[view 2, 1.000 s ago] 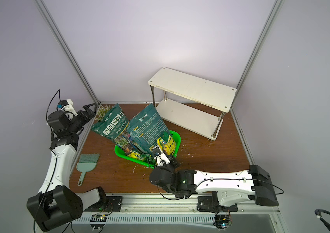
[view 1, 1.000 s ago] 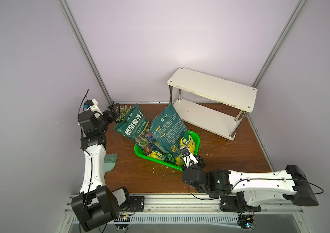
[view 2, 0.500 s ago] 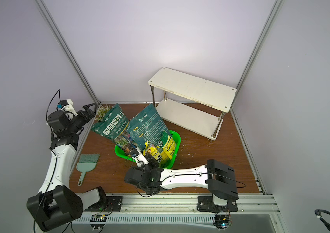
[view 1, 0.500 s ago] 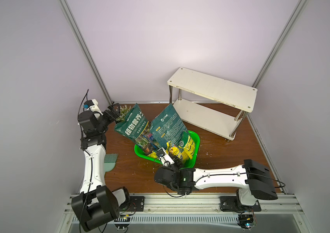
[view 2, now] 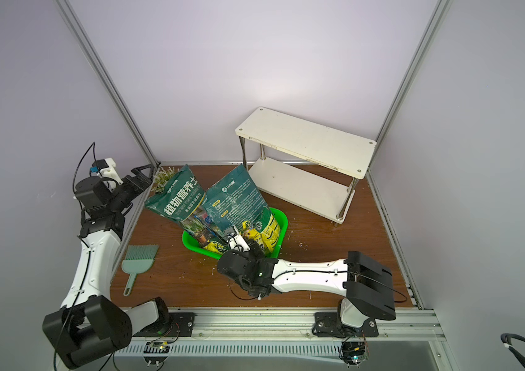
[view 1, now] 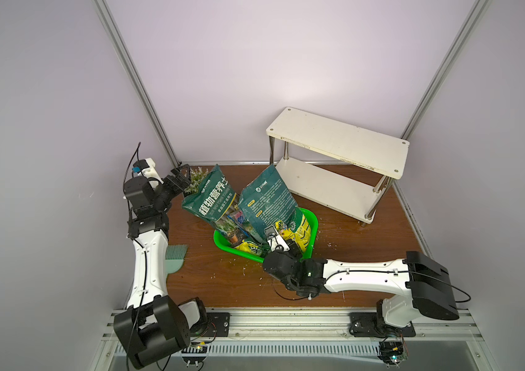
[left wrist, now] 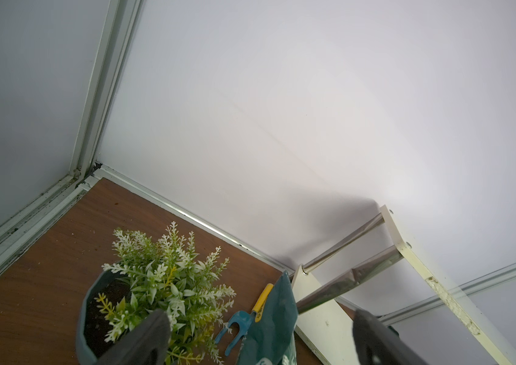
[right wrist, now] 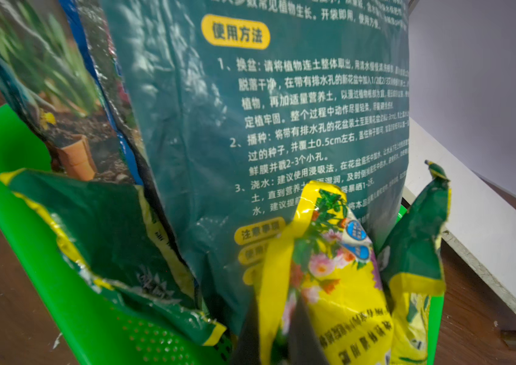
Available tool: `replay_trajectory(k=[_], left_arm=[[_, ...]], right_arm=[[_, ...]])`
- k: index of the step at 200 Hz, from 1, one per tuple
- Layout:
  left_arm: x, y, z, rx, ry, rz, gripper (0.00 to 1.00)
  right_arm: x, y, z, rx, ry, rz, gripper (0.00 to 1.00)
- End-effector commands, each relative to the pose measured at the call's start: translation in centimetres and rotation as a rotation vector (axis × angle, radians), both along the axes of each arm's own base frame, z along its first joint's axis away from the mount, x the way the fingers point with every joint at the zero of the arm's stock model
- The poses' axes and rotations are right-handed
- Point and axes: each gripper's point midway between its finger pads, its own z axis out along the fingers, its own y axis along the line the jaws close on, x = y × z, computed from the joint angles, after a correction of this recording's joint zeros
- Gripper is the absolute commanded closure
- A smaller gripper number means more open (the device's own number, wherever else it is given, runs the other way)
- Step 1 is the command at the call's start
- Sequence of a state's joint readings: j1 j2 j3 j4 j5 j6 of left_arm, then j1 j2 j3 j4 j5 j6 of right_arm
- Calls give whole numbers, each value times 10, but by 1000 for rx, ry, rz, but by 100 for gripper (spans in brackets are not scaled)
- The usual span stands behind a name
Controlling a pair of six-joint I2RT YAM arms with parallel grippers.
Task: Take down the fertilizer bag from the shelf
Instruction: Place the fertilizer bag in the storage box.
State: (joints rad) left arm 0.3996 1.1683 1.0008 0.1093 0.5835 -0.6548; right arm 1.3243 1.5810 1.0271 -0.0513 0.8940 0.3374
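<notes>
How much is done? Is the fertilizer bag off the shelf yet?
Nearly done. Both boards of the shelf are bare. The yellow fertilizer bag is down in the green basket, with the right gripper shut on it. To do: let go and pull away. The left gripper is open.

Setting: robotics lab test cell. Evidence: plain pale wall panels (view 1: 254,80) framed by aluminium corner posts (view 1: 132,80); wood-grain worktop (view 1: 222,282) boxed in by them; extruded front rail (view 1: 286,324) carrying two bolted-down arms, left arm (view 1: 148,263) and right arm (view 1: 367,279); exposed circuit board (view 1: 393,350).
</notes>
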Motion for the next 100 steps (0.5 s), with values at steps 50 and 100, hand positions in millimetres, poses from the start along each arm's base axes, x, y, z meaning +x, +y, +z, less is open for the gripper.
replay_trajectory(k=[50, 100], left_arm=[[-4, 2, 6, 18, -29, -5, 6], [-4, 3, 6, 18, -29, -4, 6]], right_arm=[[48, 35, -17, 162, -22, -157, 100], [44, 13, -32, 69, -69, -216, 100]])
